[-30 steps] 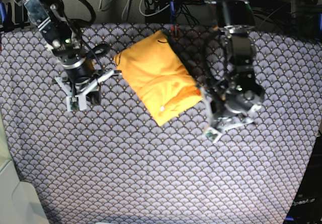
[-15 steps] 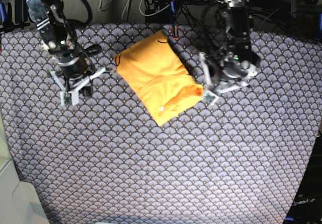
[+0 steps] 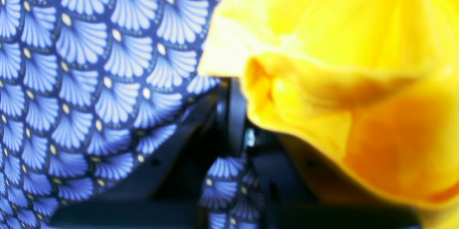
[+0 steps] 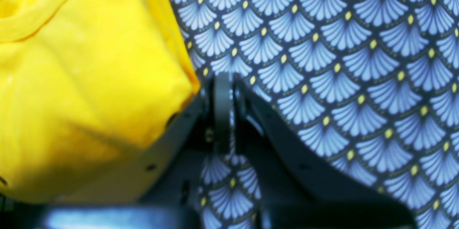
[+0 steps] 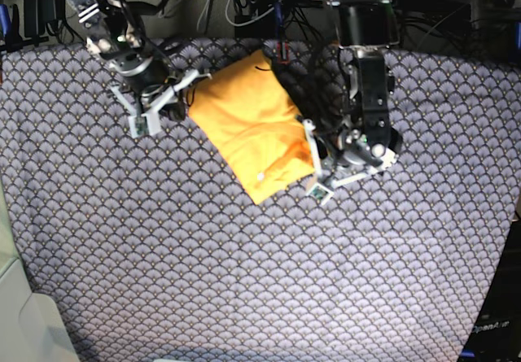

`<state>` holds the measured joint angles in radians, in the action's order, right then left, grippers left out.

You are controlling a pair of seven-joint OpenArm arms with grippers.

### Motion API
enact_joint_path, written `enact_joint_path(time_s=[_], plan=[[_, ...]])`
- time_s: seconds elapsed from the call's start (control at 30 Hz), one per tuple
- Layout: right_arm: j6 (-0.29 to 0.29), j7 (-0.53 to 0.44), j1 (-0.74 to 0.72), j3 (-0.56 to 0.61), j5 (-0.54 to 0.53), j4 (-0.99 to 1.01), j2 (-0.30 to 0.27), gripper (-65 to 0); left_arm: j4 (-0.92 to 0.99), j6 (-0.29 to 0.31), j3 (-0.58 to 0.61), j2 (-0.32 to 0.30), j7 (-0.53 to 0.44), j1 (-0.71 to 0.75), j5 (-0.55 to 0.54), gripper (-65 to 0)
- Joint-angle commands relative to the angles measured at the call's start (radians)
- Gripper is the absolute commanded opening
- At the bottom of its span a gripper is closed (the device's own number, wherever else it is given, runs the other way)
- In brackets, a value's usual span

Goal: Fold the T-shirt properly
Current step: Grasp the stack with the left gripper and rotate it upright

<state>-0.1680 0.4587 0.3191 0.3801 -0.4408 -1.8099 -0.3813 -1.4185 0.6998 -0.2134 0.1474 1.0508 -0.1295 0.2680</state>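
The orange-yellow T-shirt [image 5: 252, 126] lies folded into a compact slanted rectangle on the scallop-patterned cloth. My left gripper [image 5: 313, 175] is at the shirt's lower right edge. In the left wrist view the left gripper [image 3: 232, 92] has its tips together, and shirt fabric [image 3: 340, 78] lies over one finger. My right gripper [image 5: 172, 102] is at the shirt's left corner. In the right wrist view the right gripper [image 4: 222, 85] is shut right beside the shirt's corner [image 4: 93, 78], which lies below the gripper.
The blue-grey scallop-patterned cloth [image 5: 244, 272] covers the whole table. Cables and dark equipment [image 5: 260, 4] line the far edge. A pale object [image 5: 24, 313] sits at the near left corner.
The left arm has moved back in against the shirt's lower right edge. The right arm has moved up and right to the shirt's left corner. The shirt has barely shifted.
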Motion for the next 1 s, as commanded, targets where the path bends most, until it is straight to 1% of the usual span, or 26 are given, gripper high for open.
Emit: enact_joint_path(time_s=[0.0, 0.13, 0.3, 0.47, 0.6, 0.67, 0.73, 0.97], plan=[[0.014, -0.018, 0.001, 0.012, 0.001, -0.017, 0.002, -65.0, 0.0, -0.002, 0.004, 0.01, -0.01, -0.022, -0.009, -65.0], [0.014, -0.019, 0.005, 0.092, 0.001, -0.024, -0.005, -65.0, 0.005, -0.002, 0.009, 0.01, -0.01, -0.04, -0.011, -65.0], [0.012, -0.019, 0.005, 0.165, 0.001, -0.024, -0.005, -65.0, 0.103, -0.002, 0.007, 0.01, -0.011, -0.092, -0.016, -65.0], [0.009, -0.019, 0.005, 0.198, 0.001, -0.024, -0.006, -65.0, 0.115, -0.002, 0.007, 0.01, -0.04, -0.104, -0.14, -65.0], [0.008, -0.019, 0.007, 0.188, 0.001, -0.026, -0.009, -65.0, 0.118, -0.002, 0.007, 0.01, -0.045, -0.111, -0.187, -65.0], [0.006, -0.019, 0.004, 0.187, 0.001, -0.026, -0.029, -65.0, 0.118, -0.002, 0.007, 0.01, -0.045, -0.121, -0.206, -65.0], [0.006, -0.019, -0.004, 0.181, 0.001, -0.026, -0.032, -65.0, 0.117, -0.002, 0.004, 0.01, -0.045, -0.131, -0.23, -65.0], [0.011, -0.018, 0.024, 0.01, 0.001, -0.026, -0.04, -65.0, 0.035, -0.002, 0.001, 0.01, -0.042, -0.143, -0.304, -65.0]])
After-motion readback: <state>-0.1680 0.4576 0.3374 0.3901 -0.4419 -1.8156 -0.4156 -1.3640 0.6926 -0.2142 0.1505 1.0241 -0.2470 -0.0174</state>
